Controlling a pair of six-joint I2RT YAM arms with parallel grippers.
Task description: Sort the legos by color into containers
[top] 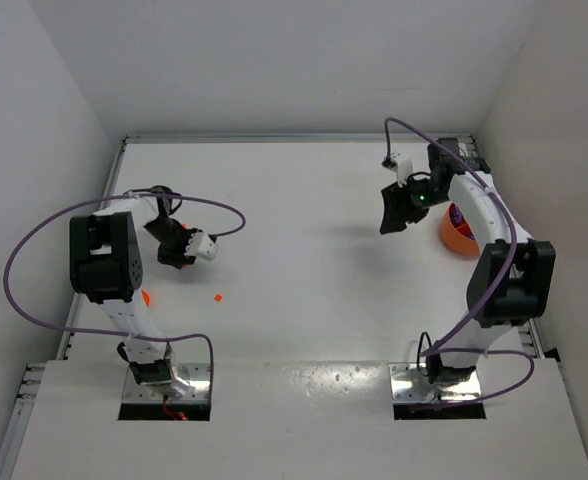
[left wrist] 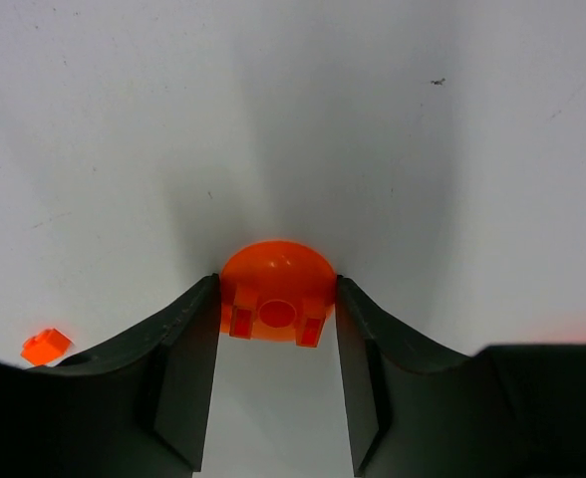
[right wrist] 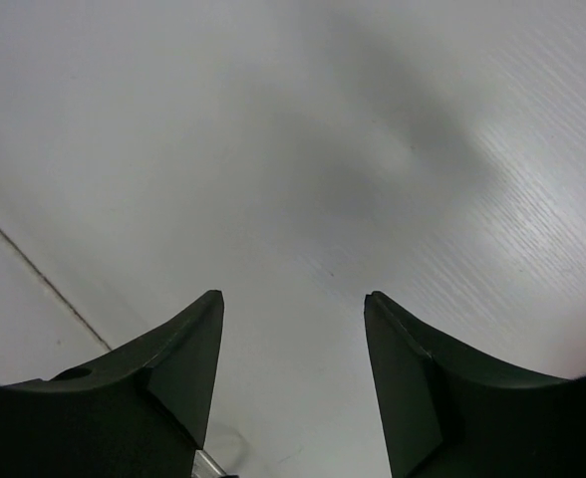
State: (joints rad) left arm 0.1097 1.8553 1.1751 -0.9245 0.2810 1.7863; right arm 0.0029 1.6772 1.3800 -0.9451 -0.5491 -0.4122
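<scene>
A: The room is a white box: plain walls around a white table [top: 304, 190] that has a few small marks.

B: And the 2 arms?

A: The right gripper [right wrist: 292, 296] hangs over the table with its fingers apart and holds nothing. The orange bowl [top: 458, 238] sits just beside that arm. The left gripper [left wrist: 277, 299] presses its fingers on both sides of a round orange lego piece.

B: Which step is this?

A: I judge it is picking up an orange piece to sort into a container. 1 orange-red brick [top: 218, 298] lies on the table near the left gripper, and a 2nd orange speck [top: 145, 297] lies just beside the left arm. Next, the piece must be lifted and passed to the right gripper. After that, such a tiny brick needs a very exact pinch.
</scene>
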